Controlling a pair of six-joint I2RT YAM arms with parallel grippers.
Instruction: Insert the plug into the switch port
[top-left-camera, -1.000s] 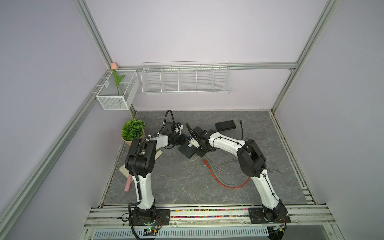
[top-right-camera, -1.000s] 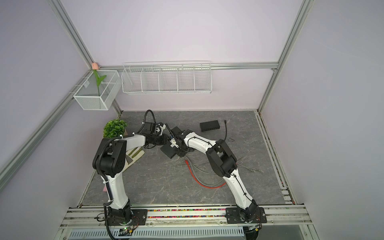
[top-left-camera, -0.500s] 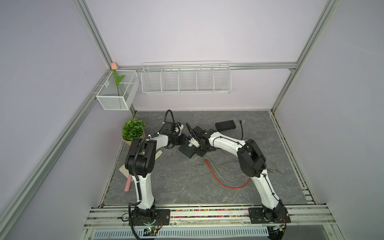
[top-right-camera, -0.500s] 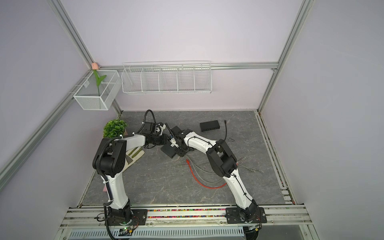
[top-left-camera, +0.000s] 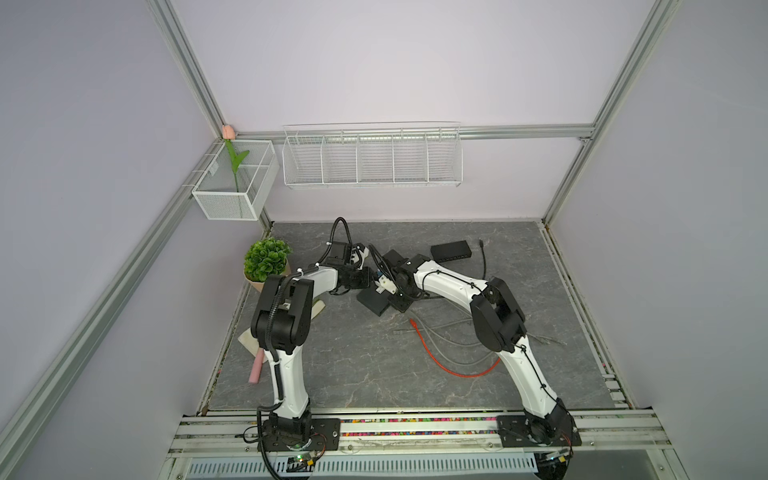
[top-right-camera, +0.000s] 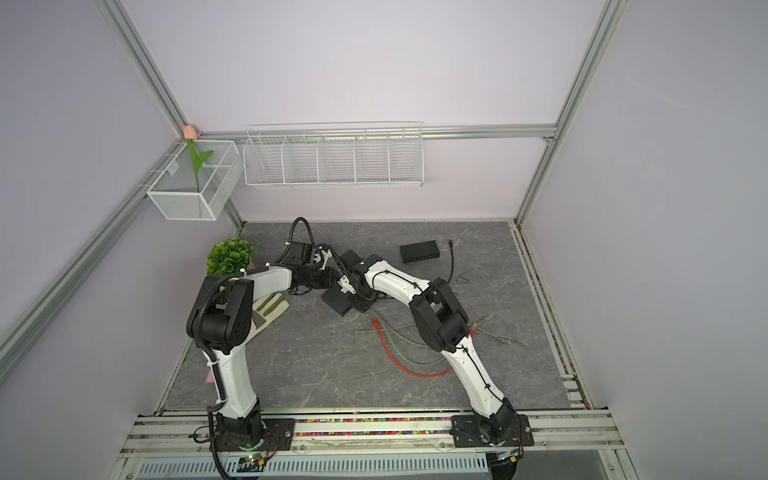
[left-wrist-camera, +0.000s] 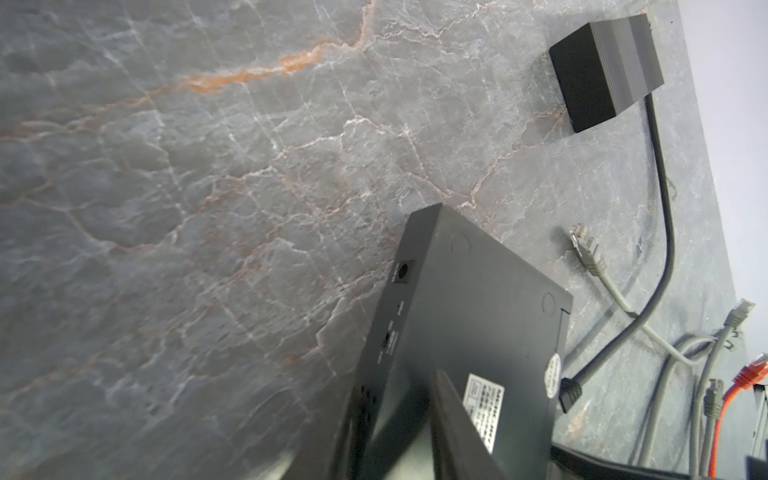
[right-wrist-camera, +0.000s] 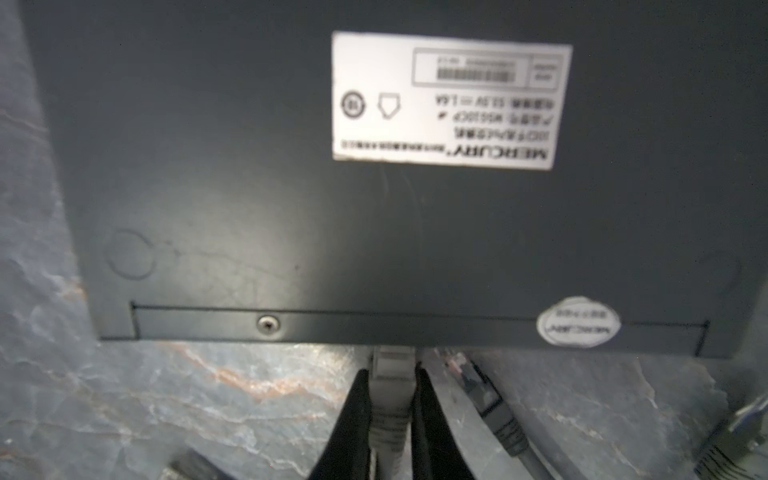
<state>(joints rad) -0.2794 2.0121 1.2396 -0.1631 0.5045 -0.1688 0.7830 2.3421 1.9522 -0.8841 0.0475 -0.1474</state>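
Now, pale grey cable plug (right-wrist-camera: 392, 359): tip meets the port-side edge of the black box-shaped switch (right-wrist-camera: 249, 166), which is turned label side up, with the grey marbled tabletop (right-wrist-camera: 124, 395) beneath.
Right gripper (right-wrist-camera: 392, 376): fingers (right-wrist-camera: 357, 403) pinching the plug.
Left gripper (left-wrist-camera: 395, 386): clamped on the switch's end.

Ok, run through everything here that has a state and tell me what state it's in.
Switch: label side up, clamped at one edge by the left hand.
Grey plug: pinched in the right hand, tip at the switch's port edge; seating unclear.
Second switch: flat on the table, untouched.
Red cable: loose on the table, end unplugged.
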